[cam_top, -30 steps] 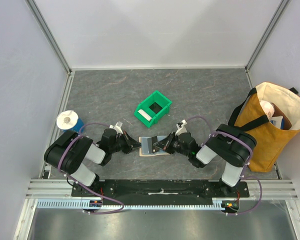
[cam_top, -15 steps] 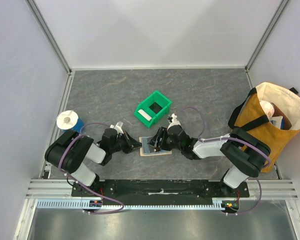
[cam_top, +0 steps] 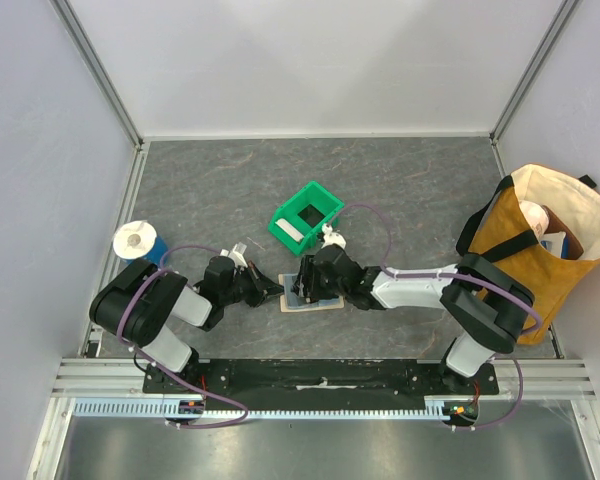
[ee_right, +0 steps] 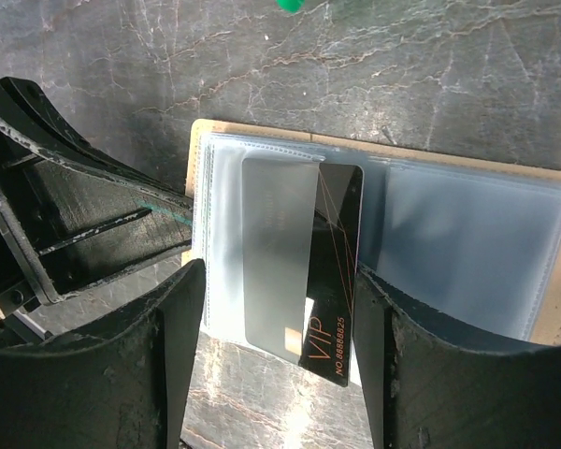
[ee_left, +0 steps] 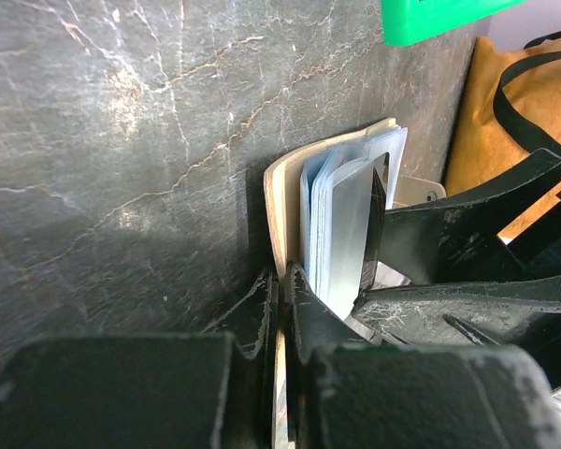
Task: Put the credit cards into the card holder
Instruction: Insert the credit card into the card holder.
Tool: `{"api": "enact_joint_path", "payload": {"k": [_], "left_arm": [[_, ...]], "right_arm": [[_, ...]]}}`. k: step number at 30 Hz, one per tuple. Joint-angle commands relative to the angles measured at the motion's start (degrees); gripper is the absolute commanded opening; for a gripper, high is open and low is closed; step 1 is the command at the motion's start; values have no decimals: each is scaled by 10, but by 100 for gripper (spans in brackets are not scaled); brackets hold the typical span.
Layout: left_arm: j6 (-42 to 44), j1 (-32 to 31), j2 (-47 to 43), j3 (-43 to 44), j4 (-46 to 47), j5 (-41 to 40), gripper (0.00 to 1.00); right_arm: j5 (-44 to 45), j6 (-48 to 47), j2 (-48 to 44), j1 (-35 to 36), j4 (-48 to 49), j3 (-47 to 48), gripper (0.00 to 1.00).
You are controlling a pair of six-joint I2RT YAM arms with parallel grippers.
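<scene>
The tan card holder [cam_top: 325, 303] lies open on the table, its clear sleeves facing up [ee_right: 467, 234]. A dark credit card [ee_right: 334, 281] marked VIP sits partly inside a left sleeve, its near end sticking out past the holder's edge. My right gripper [ee_right: 280, 323] is open and straddles that card, one finger on each side. My left gripper [ee_left: 282, 292] is shut on the holder's tan cover [ee_left: 282, 201] at its left edge; its light blue, see-through sleeves [ee_left: 341, 234] stand just beyond. From above, both grippers meet at the holder, the left gripper [cam_top: 276, 291] beside the right gripper [cam_top: 308, 287].
A green plastic bin [cam_top: 305, 217] stands just behind the holder, with a whitish thing in it. An orange and cream tote bag [cam_top: 540, 250] stands at the right edge. A blue and white roll [cam_top: 138, 240] sits at the far left.
My right gripper has opened and let go of the dark card, and its arm has reached further left over the holder. The left gripper has kept still.
</scene>
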Motion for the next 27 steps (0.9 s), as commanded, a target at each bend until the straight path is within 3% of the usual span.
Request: {"api": "enact_joint_path", "payload": {"k": [1, 9, 16, 27], "left_arm": [[32, -6, 28, -18, -132, -57, 2], [32, -6, 26, -20, -132, -58, 2], [32, -6, 26, -21, -132, -57, 2], [33, -6, 26, -21, -132, -57, 2]], "right_arm": [[-18, -12, 21, 13, -43, 27, 69], [86, -23, -11, 14, -126, 31, 73], [119, -22, -16, 14, -151, 31, 74], [-9, -31, 2, 13, -37, 20, 67]]}}
